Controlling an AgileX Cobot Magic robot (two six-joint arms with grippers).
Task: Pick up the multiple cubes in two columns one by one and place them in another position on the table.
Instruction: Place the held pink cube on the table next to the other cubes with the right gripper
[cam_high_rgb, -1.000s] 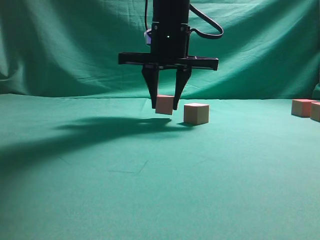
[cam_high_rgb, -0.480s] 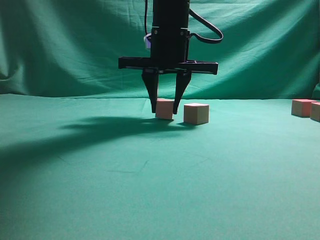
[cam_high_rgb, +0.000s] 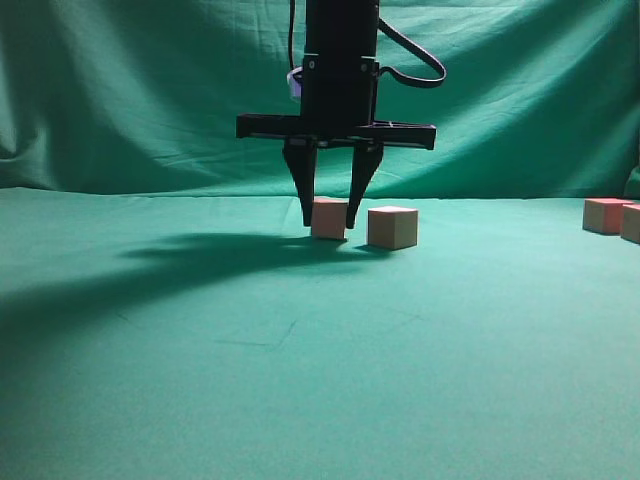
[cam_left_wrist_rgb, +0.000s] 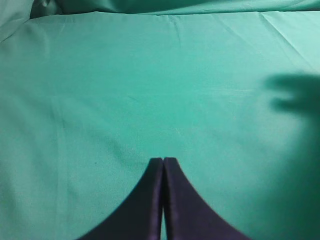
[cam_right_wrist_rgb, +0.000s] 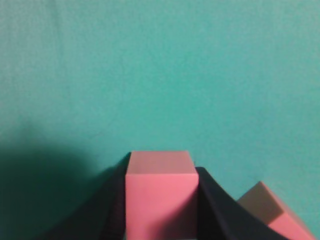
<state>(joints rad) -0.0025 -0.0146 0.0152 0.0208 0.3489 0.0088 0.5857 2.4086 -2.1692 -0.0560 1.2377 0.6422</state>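
Note:
My right gripper (cam_high_rgb: 329, 222) hangs from above at the middle of the table (cam_high_rgb: 300, 380), shut on a pinkish cube (cam_high_rgb: 329, 218) whose underside sits at the cloth. In the right wrist view that cube (cam_right_wrist_rgb: 160, 192) fills the gap of the right gripper (cam_right_wrist_rgb: 160, 170), with a black finger pressed to each side. Just to its right a second cube (cam_high_rgb: 392, 227) stands free on the cloth, and its corner (cam_right_wrist_rgb: 272, 210) shows in the right wrist view. My left gripper (cam_left_wrist_rgb: 163, 161) is shut on nothing above bare green cloth.
Two more cubes (cam_high_rgb: 606, 215) (cam_high_rgb: 631, 222) sit at the far right edge of the exterior view. A green backdrop (cam_high_rgb: 150, 100) hangs behind the table. The right arm's shadow (cam_high_rgb: 200, 255) lies to the left of the gripper.
The right gripper came down a little with the cube, from just above the cloth to resting on it, then stayed still. Its grip has not changed.

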